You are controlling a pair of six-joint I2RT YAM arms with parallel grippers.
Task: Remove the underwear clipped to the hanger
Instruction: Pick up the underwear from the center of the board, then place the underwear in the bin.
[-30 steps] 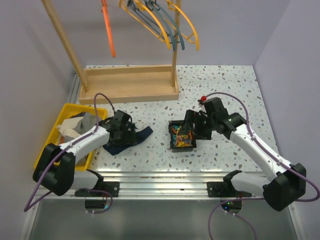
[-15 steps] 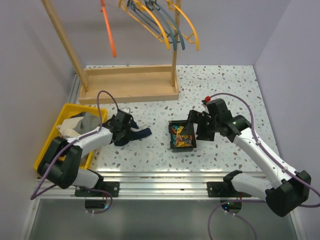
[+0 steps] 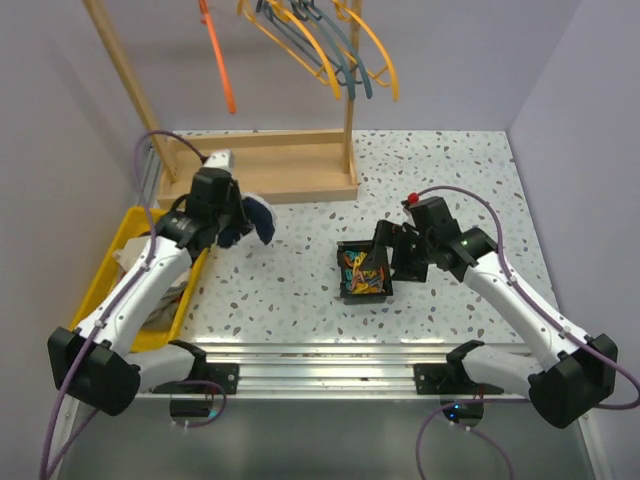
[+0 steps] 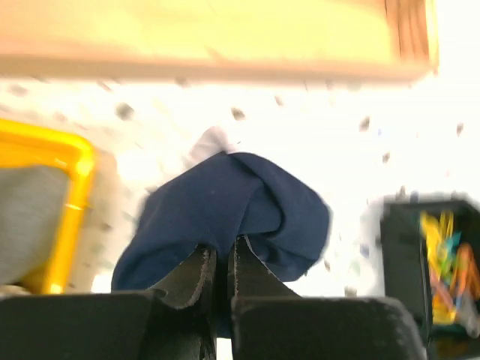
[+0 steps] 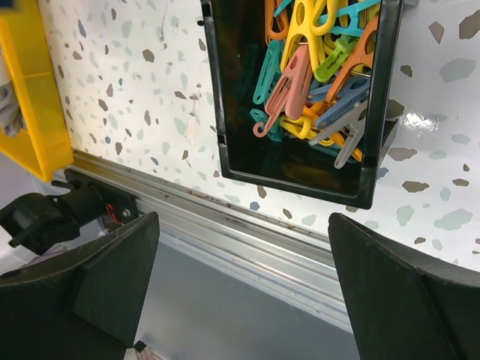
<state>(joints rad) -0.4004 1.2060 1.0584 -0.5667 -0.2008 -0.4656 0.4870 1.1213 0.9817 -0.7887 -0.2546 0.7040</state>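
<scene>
Newly lifted, navy underwear (image 4: pixel 225 195) hangs bunched, seemingly folded, from left tool (image 4: pixel 221 253).

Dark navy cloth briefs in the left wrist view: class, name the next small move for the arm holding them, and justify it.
Probably swing the left gripper leftward over the yellow plastic bin and open it. Its jaws are shut on the dark navy cloth briefs, the bin sits just beside them, and grey cloth already lies inside.

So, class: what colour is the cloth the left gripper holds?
Dark navy; the underwear hangs from the shut left gripper, clearest in the left wrist view.
</scene>
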